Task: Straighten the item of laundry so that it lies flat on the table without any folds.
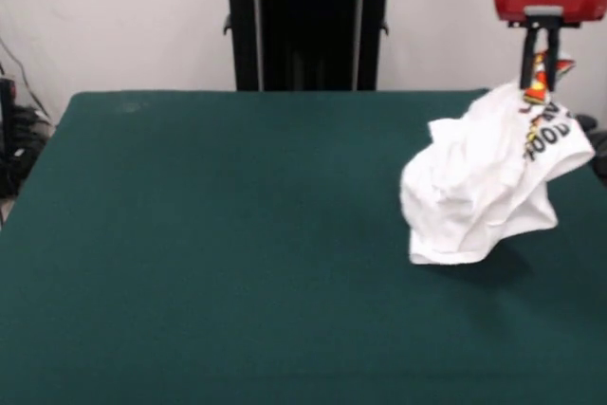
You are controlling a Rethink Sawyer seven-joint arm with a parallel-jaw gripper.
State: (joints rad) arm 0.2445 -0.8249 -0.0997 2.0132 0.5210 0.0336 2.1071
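Green felt covers the table (209, 253), and its left and middle parts are bare. Over on the right, the white item of laundry (484, 187) hangs in a crumpled bunch with its bottom clear of the felt. The gripper (538, 78) pinches its top corner.

Crumpled white garment (479, 187) hangs lifted above green table (218, 253).
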